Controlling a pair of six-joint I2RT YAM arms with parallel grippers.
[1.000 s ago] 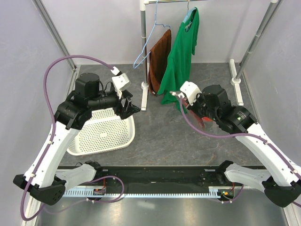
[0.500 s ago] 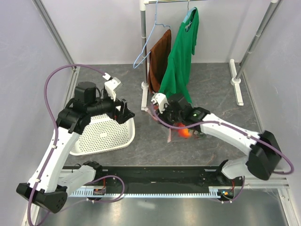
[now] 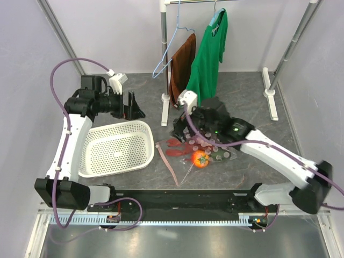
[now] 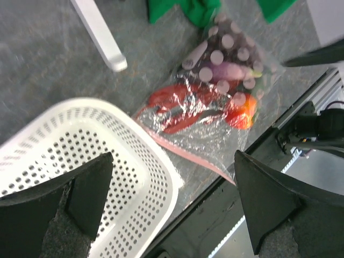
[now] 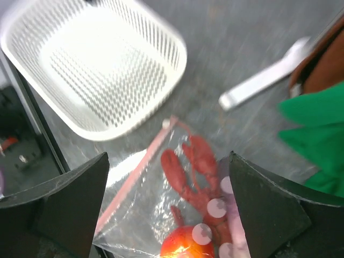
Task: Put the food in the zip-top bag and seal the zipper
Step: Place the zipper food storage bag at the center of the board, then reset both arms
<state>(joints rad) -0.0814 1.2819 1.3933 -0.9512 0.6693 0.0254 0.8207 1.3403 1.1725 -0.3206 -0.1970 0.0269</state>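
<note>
Top view: the clear crinkly pink-dotted zip-top bag now lies flat on the worktop at 3 o'clock of the white perforated basket. My right jaws no longer carry it and hover over it, spread and empty. The left jaws, also spread, have swung back toward 10 o'clock.

Left wrist: the red plastic lobster and the small red tomato sit inside the bag.

Right wrist: I cannot tell whether the pale pink zipper strip is sealed, so I judge it needs checking.

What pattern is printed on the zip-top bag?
The zip-top bag is clear with pale pink dots; the left wrist view shows it best.
</note>
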